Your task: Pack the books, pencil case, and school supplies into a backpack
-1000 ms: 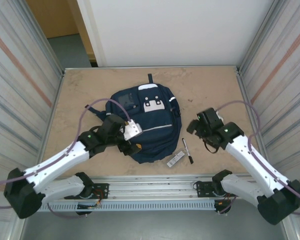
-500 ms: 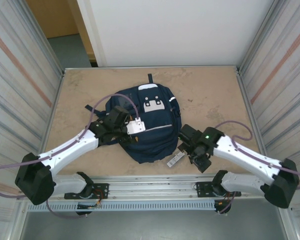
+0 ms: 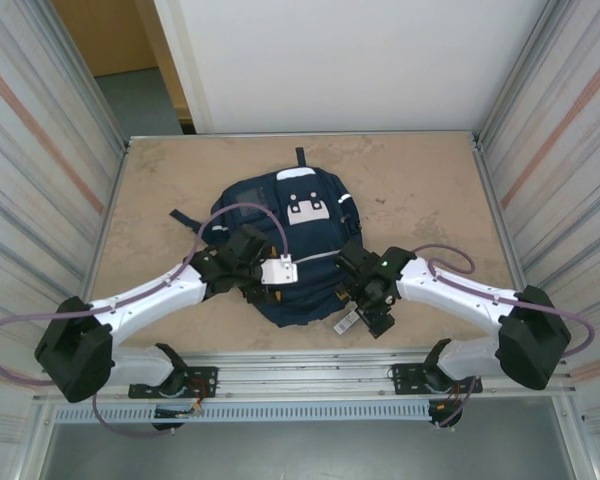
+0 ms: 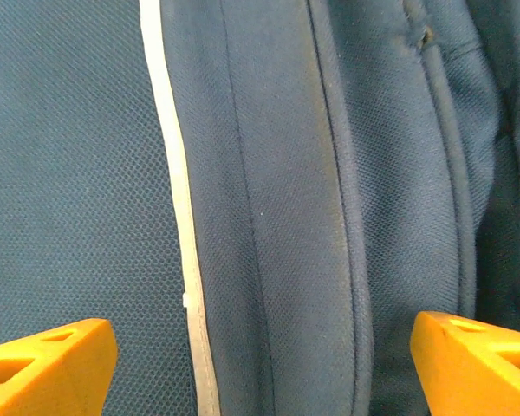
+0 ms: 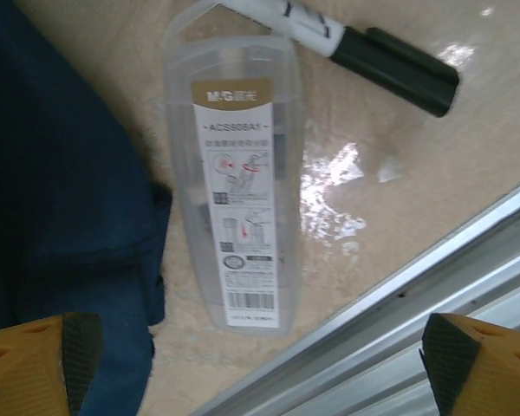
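The backpack (image 3: 320,235) lay flat. Right jaws gaped over the supplies box (image 5: 238,199), seemingly to grab it; left jaws gaped over its fabric.

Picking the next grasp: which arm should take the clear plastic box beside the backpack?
Right. The right gripper, open, hangs over the box, with the pen alongside. The left gripper is open over backpack fabric.

My left arm (image 3: 145,297) stretched forward and inward, my left gripper (image 4: 260,371) pointing down, jaws spread wide, my right arm (image 3: 460,293) bent inward, my right gripper (image 5: 260,364) facing down, jaws wide apart
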Tool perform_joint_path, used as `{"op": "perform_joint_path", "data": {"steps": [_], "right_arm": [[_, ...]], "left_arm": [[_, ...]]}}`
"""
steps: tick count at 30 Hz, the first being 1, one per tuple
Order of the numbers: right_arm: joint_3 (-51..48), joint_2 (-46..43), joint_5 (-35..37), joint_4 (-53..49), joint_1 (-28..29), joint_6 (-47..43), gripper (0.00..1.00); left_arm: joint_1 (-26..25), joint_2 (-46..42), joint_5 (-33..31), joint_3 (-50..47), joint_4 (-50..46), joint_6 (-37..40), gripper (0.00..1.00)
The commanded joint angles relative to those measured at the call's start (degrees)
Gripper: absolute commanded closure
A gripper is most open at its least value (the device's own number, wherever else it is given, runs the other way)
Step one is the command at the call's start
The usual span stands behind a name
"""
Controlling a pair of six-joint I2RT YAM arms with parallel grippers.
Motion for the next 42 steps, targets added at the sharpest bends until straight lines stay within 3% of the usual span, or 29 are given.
{"op": "perform_joint_path", "data": {"steps": [1, 4, 9, 12, 14, 21, 24, 27, 31, 37, 42], "right_arm": [[-2.5, 1.2, -2.4, 2.9, -2.6, 0.6, 0.04], [-3.7, 2.0, -1.6, 3.2, -3.9, 0.0, 0.06], [-5.5, 3.7, -3.5, 6.0, -4.0, -1.4, 0.12], [-6.8, 4.8, -4.4, 8.3, -3.9, -1.5, 0.13], [-7.0, 5.8, -4.9, 8.4, -4.1, -1.6, 0.12], [-8.5, 5.6, -6.8, 10.8, -6.5, -0.9, 0.09], [-8.4, 6.1, -7.9, 10.7, -8.0, -2.0, 0.10], [-8.3, 6.8, -6.5, 11.1, -8.5, -2.5, 0.19], [-6.9, 9.6, -8.1, 9.8, -8.5, -3.7, 0.21], [-6.2, 10.6, -5.9, 8.8, -8.0, -4.0, 0.35], [-5.5, 9.8, -5.3, 7.8, -8.1, -3.8, 0.61]], "left_arm": [[-2.0, 0.7, -0.8, 1.2, -1.8, 1.4, 0.14], [-2.3, 0.5, -4.0, 0.9, -0.6, 1.1, 0.22], [-2.1, 1.1, -5.1, 4.0, -2.5, 0.6, 0.59], [-5.9, 1.3, -11.4, 3.4, -0.7, 3.0, 0.77], [-7.3, 1.6, -13.5, 4.8, -1.1, 1.7, 0.99], [-7.1, 0.4, -11.4, 10.0, -3.8, -8.1, 1.00], [-4.9, -0.5, -6.7, 11.8, -4.6, -13.5, 1.00], [-2.8, -2.3, -3.2, 11.2, -1.6, -20.8, 1.00], [-1.6, -4.8, -4.4, 11.0, -0.1, -25.4, 1.00], [2.2, -8.0, -1.4, 8.0, 4.1, -30.6, 1.00], [2.2, -8.1, 1.6, 7.2, 4.6, -31.3, 1.00]]}}
